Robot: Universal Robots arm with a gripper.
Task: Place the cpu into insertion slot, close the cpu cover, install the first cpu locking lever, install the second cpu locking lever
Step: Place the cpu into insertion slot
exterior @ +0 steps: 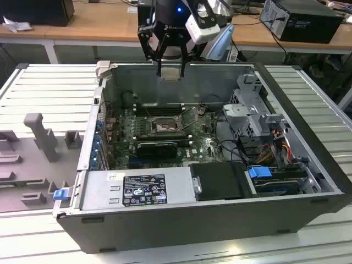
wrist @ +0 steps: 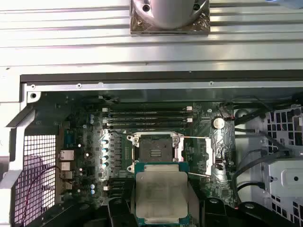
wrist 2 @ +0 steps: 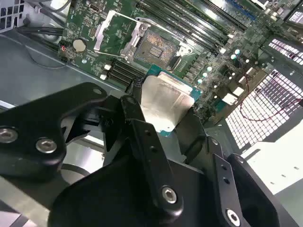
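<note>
Now, in the exterior view, the gripper (exterior: 170,70) hangs above the far wall of an open computer case (exterior: 220,220) that lies on a slatted metal table (exterior: 49,88). Its black fingers are clamped on the cpu (exterior: 170,75), which is in the air, well above the green board (exterior: 203,146) on the case floor. The insertion slot (exterior: 164,126) sits near the middle of that board, nearer the camera than the gripper.

In the second wrist view, the cpu (wrist 2: 165,101) shows its silver-grey top, pinched at opposite edges between the two fingers (wrist 2: 142,127). Beyond it the insertion slot (wrist 2: 158,47) lies bare. The cpu cover (wrist 2: 113,30) is swung open just beside the slot, on the side toward a coin cell (wrist 2: 79,45). Long memory slots (wrist 2: 199,19) run along another side of the slot.

In the first wrist view, the cpu (wrist: 161,194) is held flat, apart from the insertion slot (wrist: 154,152), whose contacts are exposed. The cpu cover (wrist: 208,156) lies folded back next to the slot, and thin wire levers (wrist: 195,138) reach from the slot toward it.
</note>
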